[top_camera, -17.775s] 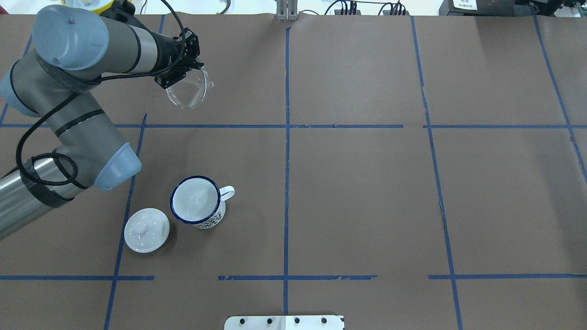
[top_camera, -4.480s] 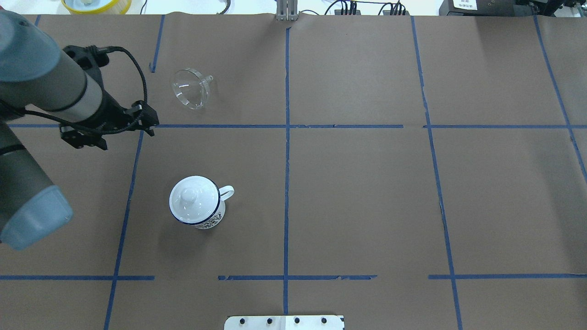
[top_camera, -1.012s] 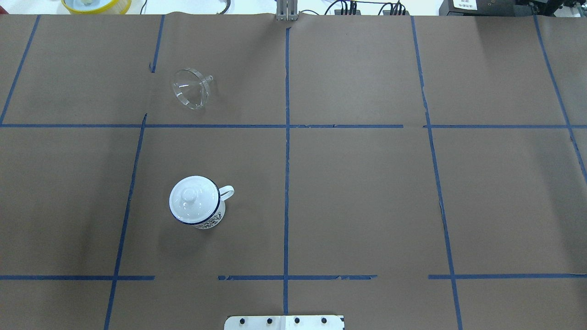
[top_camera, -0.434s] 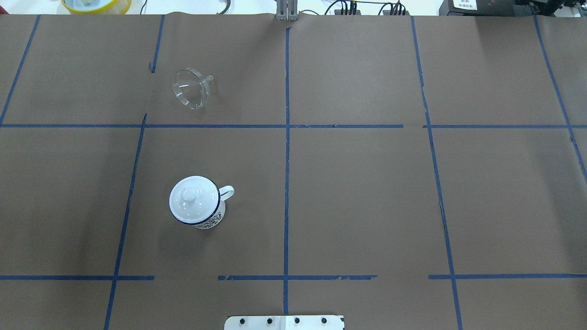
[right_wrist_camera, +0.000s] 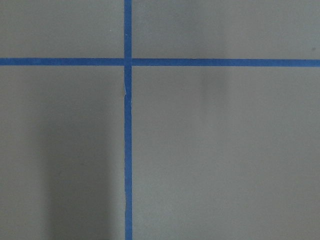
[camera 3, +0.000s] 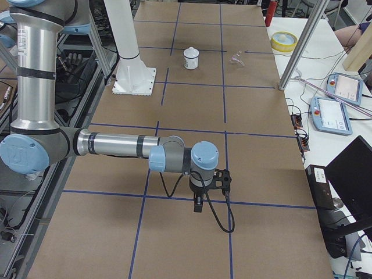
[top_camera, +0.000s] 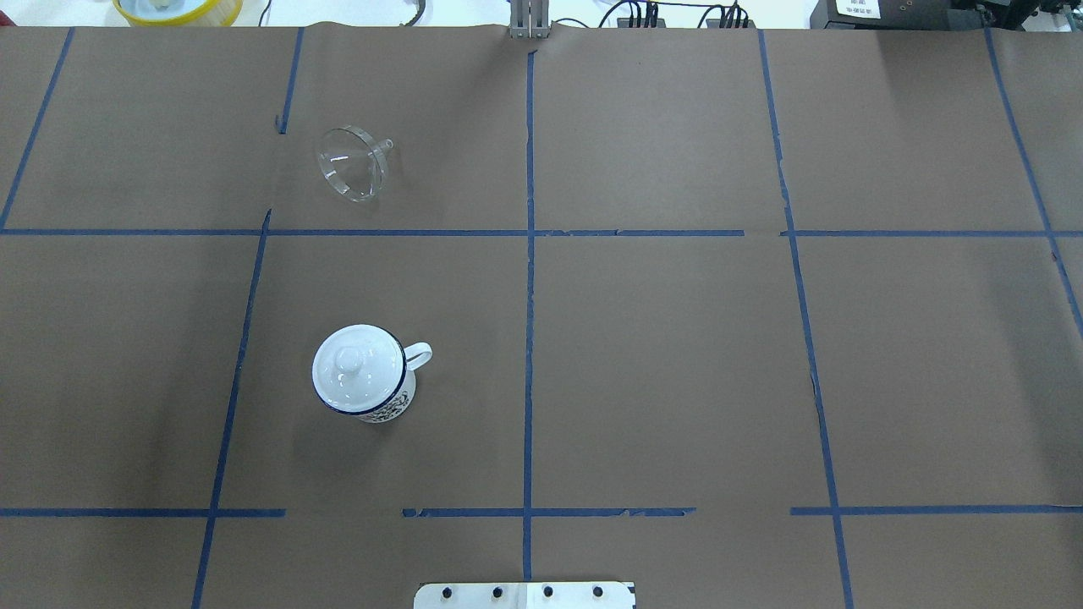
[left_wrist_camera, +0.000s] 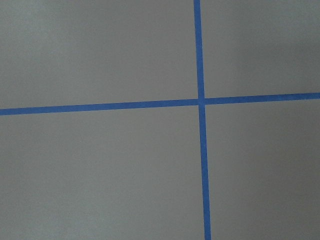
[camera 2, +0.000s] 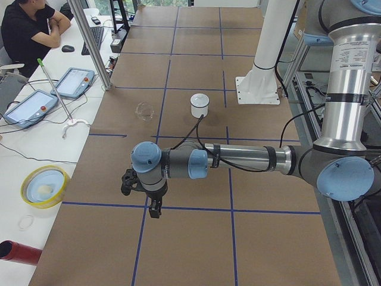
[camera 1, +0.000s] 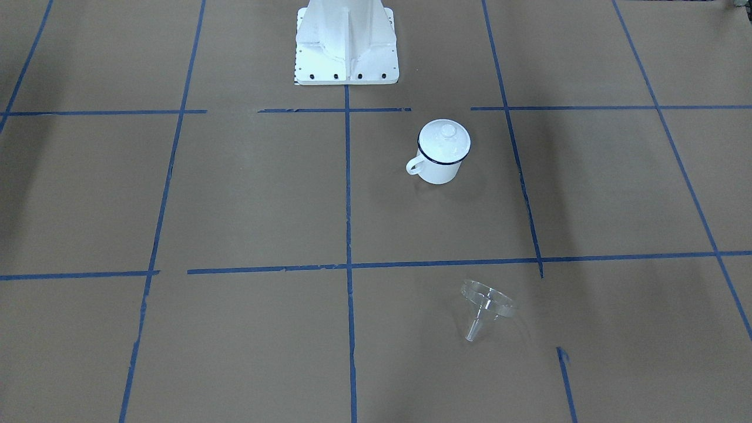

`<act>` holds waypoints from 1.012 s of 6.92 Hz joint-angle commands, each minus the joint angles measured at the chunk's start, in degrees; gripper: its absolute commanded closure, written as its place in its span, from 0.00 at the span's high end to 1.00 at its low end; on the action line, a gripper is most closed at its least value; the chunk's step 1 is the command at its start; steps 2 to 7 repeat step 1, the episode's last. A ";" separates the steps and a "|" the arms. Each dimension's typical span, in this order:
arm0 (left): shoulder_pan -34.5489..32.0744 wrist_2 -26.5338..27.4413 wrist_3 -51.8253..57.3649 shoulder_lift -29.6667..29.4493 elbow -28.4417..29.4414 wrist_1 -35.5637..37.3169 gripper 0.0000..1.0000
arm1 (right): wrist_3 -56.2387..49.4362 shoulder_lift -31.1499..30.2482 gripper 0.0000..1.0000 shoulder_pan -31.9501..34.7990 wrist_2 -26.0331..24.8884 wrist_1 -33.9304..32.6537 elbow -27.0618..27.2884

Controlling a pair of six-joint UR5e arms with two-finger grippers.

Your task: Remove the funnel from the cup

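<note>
The clear funnel (top_camera: 351,165) lies on its side on the brown paper at the far left of the table, well apart from the cup; it also shows in the front-facing view (camera 1: 486,302). The cup (top_camera: 385,408), a white mug with a dark blue rim, stands upright with the white knobbed lid (top_camera: 355,368) on it. My left gripper (camera 2: 153,210) shows only in the exterior left view, and my right gripper (camera 3: 198,204) only in the exterior right view. Both hang over bare paper, far from cup and funnel. I cannot tell whether they are open or shut.
The robot base (camera 1: 346,41) stands at the near middle edge. A yellow bowl (top_camera: 178,8) sits beyond the table's far left corner. An operator (camera 2: 27,27) and tablets (camera 2: 74,81) are at the side desk. Both wrist views show only paper and blue tape.
Long ago my left gripper held the funnel and the lid lay beside the open cup. Since then the funnel was set down, the lid put on, the arm withdrawn. Nothing moved in the last second.
</note>
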 commanded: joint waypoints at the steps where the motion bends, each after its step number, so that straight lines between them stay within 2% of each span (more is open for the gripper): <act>1: 0.01 0.09 -0.01 -0.49 -0.27 0.19 1.00 | 0.00 0.00 1.00 0.00 0.00 0.00 0.05; 7: 0.01 0.09 -0.01 -0.49 -0.27 0.19 1.00 | 0.00 0.00 1.00 0.00 0.00 0.00 0.05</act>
